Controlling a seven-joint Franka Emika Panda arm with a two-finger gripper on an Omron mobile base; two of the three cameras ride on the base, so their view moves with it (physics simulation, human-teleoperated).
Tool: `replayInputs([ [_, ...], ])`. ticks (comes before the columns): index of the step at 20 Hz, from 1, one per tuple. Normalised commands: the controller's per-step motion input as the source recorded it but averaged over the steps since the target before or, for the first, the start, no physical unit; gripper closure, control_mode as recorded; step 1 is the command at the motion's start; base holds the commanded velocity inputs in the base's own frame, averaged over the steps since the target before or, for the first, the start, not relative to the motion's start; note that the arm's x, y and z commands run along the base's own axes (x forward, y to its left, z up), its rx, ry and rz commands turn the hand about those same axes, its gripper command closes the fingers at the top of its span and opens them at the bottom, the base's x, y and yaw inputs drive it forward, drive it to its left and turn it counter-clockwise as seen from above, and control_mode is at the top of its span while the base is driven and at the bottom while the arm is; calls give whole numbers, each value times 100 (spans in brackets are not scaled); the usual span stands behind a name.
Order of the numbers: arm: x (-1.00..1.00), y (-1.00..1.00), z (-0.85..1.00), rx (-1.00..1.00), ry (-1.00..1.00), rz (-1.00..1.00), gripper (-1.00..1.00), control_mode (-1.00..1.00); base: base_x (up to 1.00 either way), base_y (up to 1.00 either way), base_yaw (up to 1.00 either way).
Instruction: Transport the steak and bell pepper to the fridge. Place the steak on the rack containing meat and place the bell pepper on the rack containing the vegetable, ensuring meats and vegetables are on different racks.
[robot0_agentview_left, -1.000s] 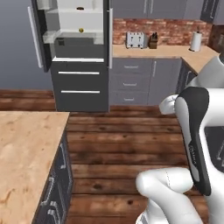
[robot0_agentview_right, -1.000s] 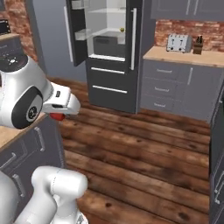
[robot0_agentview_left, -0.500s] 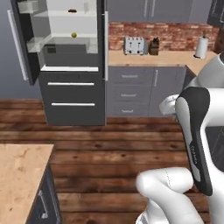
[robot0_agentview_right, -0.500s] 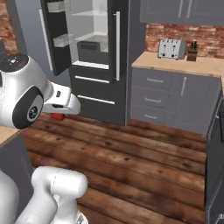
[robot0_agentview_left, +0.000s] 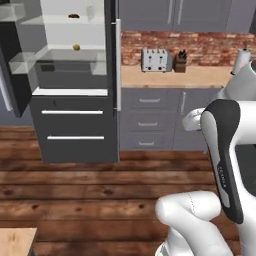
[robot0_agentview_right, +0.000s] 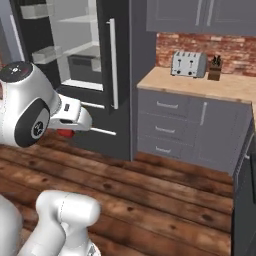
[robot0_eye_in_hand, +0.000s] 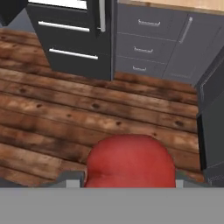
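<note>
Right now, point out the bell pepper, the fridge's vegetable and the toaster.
bell pepper (robot0_eye_in_hand: 129, 161): hand view, middle of its red skin, in the tool.
vegetable (robot0_agentview_left: 76, 47): left base view, centre of the yellow ball on a fridge shelf.
toaster (robot0_agentview_right: 188, 64): right base view, its silvery front.

The bell pepper (robot0_eye_in_hand: 130, 161) hides the gripper (robot0_eye_in_hand: 127, 180) fingertips; its bottom is cut off.

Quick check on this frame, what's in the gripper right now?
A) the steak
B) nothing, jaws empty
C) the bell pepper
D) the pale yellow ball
C: in the hand view the bell pepper, a smooth bright red rounded thing, sits between the fingers of the gripper, and the right base view shows red under the hand, while the pale yellow ball lies on a rack in the fridge.
</note>
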Motion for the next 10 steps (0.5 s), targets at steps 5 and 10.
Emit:
replayInputs([
  [5,0,0,0,0,0,0,100,100,100,0,-6],
  [10,0,0,0,0,0,0,100,100,100,49,-19],
])
